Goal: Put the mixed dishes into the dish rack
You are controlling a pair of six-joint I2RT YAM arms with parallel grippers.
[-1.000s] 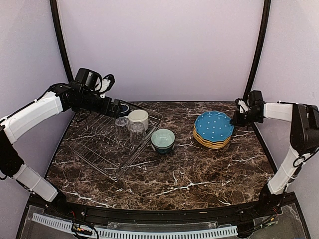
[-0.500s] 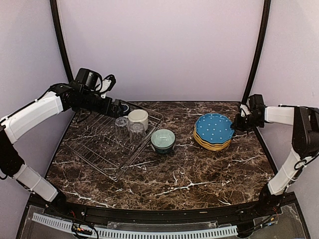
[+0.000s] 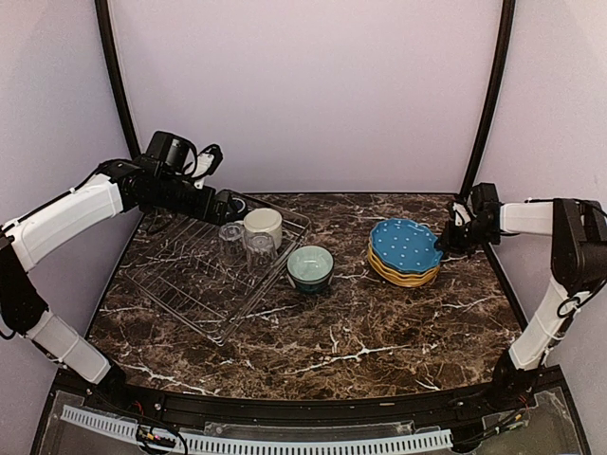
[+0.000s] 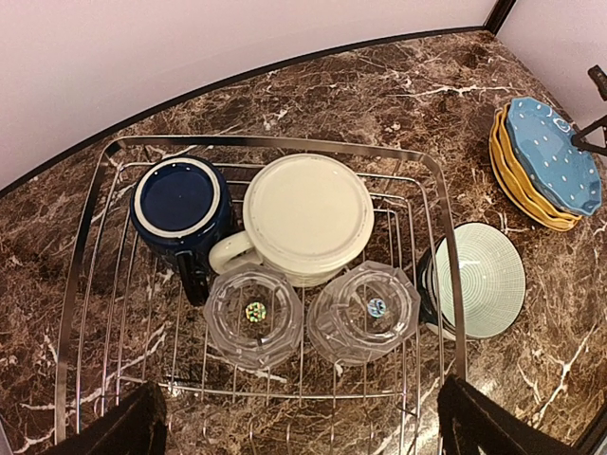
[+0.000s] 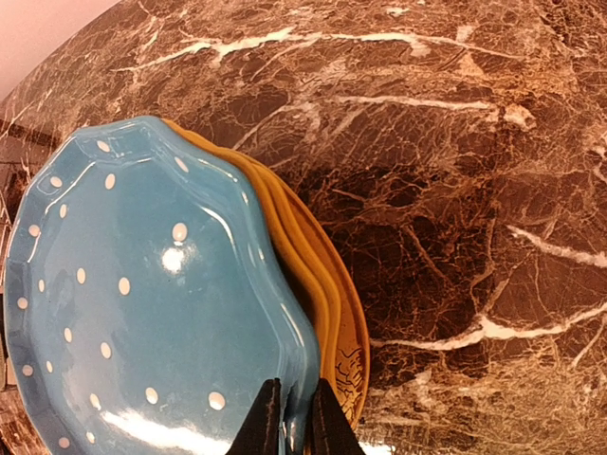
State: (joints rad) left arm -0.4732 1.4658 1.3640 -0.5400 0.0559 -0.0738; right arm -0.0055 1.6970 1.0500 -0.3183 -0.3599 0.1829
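Altogether two mugs (image 4: 308,218), two glasses (image 4: 254,318), one bowl (image 4: 479,280)

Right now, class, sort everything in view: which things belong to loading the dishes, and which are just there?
Job: dish rack, dark blue mug, cream mug, two clear glasses, pale-teal bowl, blue dotted plate, mustard-yellow plates.
Not the job: marble table, black frame poles.

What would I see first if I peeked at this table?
Probably the bright blue white-dotted plate, atop mustard-yellow plates on the right of the brown marble table, with the right gripper pinching its rim. Next, the silver wire dish rack on the left, holding an upside-down cream mug, a dark blue mug and two clear ribbed glasses; a pale-teal bowl sits just beside it.
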